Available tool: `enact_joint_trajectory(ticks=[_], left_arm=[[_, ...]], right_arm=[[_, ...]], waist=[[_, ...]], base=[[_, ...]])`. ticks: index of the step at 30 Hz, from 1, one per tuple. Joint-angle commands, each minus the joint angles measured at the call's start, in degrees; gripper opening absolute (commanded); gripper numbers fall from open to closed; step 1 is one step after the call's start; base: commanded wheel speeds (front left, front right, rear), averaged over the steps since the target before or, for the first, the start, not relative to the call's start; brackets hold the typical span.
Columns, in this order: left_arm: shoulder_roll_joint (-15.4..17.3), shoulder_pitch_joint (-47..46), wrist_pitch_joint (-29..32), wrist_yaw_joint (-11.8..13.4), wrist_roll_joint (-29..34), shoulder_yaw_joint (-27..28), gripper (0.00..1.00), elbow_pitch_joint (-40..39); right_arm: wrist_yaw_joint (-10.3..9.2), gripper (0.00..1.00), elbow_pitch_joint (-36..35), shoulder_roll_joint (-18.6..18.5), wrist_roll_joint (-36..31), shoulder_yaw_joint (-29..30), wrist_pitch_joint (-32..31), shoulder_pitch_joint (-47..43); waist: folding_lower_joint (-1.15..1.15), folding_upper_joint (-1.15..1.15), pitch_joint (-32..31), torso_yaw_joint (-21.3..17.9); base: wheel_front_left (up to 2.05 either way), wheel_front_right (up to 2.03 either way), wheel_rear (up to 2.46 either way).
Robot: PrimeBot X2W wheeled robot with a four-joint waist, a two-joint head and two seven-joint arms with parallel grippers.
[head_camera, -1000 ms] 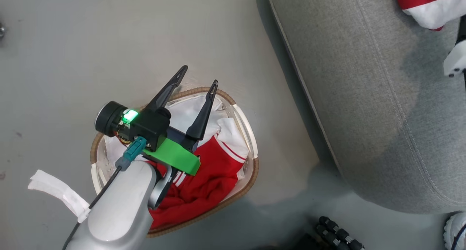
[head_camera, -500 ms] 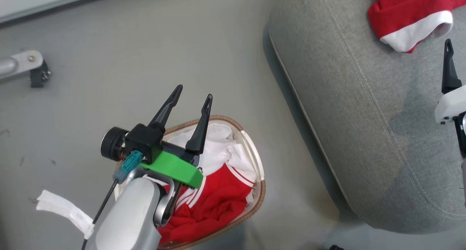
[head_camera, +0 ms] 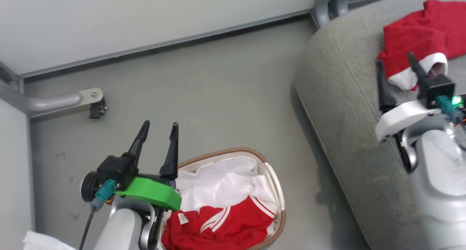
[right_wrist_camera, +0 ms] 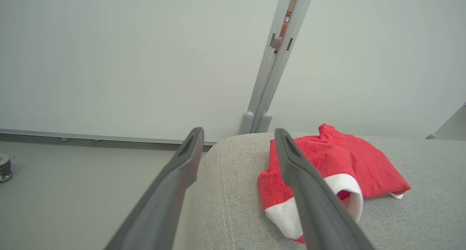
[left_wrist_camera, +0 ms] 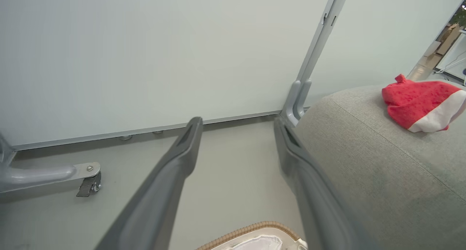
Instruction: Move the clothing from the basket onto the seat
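Observation:
The basket (head_camera: 218, 154) stands on the floor at the bottom of the head view, white liner showing, with red white-striped clothing (head_camera: 225, 224) heaped in its near half. My left gripper (head_camera: 160, 123) hangs open and empty over the basket's left rim, fingers pointing at the wall; its own view catches the woven rim of the basket (left_wrist_camera: 251, 227) between the fingers of the left gripper (left_wrist_camera: 237, 120). A second red piece of clothing (head_camera: 418, 39) with a white cuff lies on the seat (head_camera: 346, 115). My right gripper (head_camera: 395, 59) stands open just short of it, holding nothing, as its own view of the right gripper (right_wrist_camera: 239, 130), clothing (right_wrist_camera: 327, 159) and seat (right_wrist_camera: 233, 206) confirms.
A pale wall panel (head_camera: 145, 20) runs along the back, with a grey upright post (head_camera: 327, 2) beside the seat. A metal foot with a caster (head_camera: 93, 106) juts out at the left. A white tag on my left arm's cable hangs at the bottom left.
The head camera has tilted up, bringing the wall into view. My right gripper has opened wider and drawn back from the red garment, which lies loose on the seat. Left gripper stays open.

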State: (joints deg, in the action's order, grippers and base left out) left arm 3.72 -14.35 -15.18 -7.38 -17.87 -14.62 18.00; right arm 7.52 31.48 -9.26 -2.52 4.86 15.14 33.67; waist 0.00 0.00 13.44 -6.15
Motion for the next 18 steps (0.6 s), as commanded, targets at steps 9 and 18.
enact_joint_trajectory(ticks=[9, 18], left_arm=[[-0.8, 6.5, 0.0, 0.9, 0.6, 7.7, 1.00, -0.6], [-0.8, 11.6, 0.1, 2.4, -1.6, 10.5, 1.00, -1.2]], right_arm=[[-0.06, 1.00, -4.5, 4.8, 2.4, -4.6, 0.0, -8.2], [-0.06, 1.00, -8.8, 6.2, 4.3, -4.5, 0.0, -16.8]], waist=[[0.00, 0.00, -6.3, 6.9], [0.00, 0.00, -8.9, 8.2]], base=[[0.00, 0.00, 0.00], [0.00, 0.00, 0.00]])
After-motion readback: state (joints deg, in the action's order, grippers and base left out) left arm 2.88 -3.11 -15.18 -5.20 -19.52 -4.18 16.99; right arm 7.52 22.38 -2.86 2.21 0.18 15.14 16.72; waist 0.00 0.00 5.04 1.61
